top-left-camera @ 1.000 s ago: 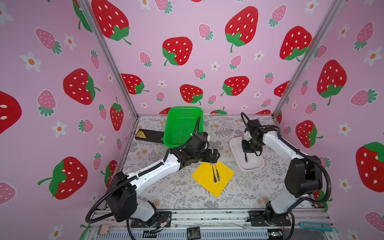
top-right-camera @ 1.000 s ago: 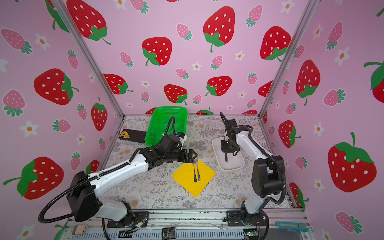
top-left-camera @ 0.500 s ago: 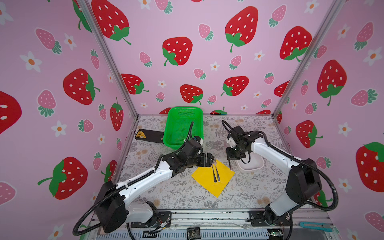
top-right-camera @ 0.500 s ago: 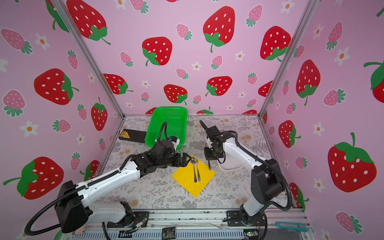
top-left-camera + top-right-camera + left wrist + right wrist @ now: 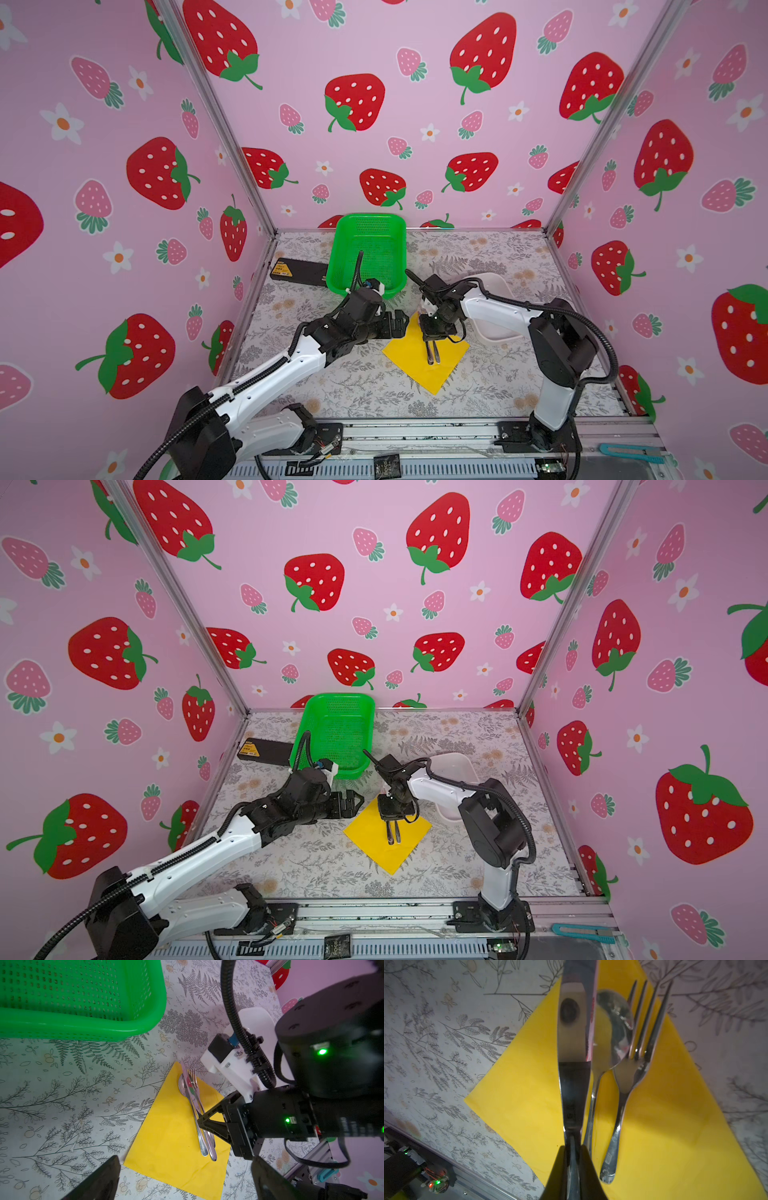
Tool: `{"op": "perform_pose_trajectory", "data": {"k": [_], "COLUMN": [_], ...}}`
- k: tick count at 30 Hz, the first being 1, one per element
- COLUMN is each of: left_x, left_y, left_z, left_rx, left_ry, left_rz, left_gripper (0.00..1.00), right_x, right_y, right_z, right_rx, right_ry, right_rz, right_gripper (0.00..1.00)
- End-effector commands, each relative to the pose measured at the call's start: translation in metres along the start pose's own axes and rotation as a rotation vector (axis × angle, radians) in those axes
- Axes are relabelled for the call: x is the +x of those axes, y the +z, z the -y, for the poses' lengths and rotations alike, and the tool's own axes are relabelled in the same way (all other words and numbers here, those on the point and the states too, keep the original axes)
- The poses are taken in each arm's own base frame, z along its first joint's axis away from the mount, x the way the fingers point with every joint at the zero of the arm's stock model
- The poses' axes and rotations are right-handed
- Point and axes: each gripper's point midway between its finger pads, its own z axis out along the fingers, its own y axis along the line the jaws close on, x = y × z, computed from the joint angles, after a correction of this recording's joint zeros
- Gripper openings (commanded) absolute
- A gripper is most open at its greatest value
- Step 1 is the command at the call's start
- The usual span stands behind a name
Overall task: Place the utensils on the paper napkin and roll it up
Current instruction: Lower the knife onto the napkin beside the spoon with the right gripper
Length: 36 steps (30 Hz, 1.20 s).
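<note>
The yellow paper napkin point(image 5: 419, 365) point(image 5: 374, 841) lies as a diamond at mid-table. Of the utensils, a fork point(image 5: 631, 1076) and a spoon point(image 5: 614, 1028) rest side by side on it. My right gripper point(image 5: 573, 1149) point(image 5: 432, 332) point(image 5: 392, 812) is shut on the handle of a knife point(image 5: 573, 1043) point(image 5: 185, 1070), held low over the napkin right beside the spoon. I cannot tell whether the knife touches the paper. My left gripper point(image 5: 401, 324) point(image 5: 357, 802) point(image 5: 186, 1160) hovers open and empty at the napkin's left corner.
A green basket point(image 5: 365, 216) point(image 5: 336, 696) stands at the back behind the left arm. A white oblong dish point(image 5: 494, 286) point(image 5: 457, 766) sits to the right, partly under the right arm. A black box point(image 5: 297, 270) lies at the back left.
My right gripper has come from the white dish to above the napkin, carrying the knife. My left gripper has drawn back leftwards off the napkin, still open.
</note>
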Motion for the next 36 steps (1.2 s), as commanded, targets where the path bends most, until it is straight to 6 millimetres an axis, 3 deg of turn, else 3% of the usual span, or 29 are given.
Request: {"op": "perform_pose_trajectory", "data": {"k": [1,19,36], "left_x": [0.004,0.003,0.004], "left_y": [-0.004,-0.007,-0.009], "left_z": [-0.01,-0.021,-0.021], "left_rx": [-0.011,0.014,0.04], "left_ry": [-0.003,-0.03,-0.05], "left_rz": [-0.007,-0.013,-0.021], "left_gripper": [0.99,0.99,0.99], "right_x": [-0.004,-0.002,-0.004], "right_y": [0.003,0.023,0.026], "right_z": [-0.011,-0.02,-0.008], "right_rx": [-0.024,0.007,0.089], "right_ry": [0.034,0.066,0.083], "right_rz": [0.013,-0.007,0.004], "right_gripper": [0.1,0.1,0.16]}}
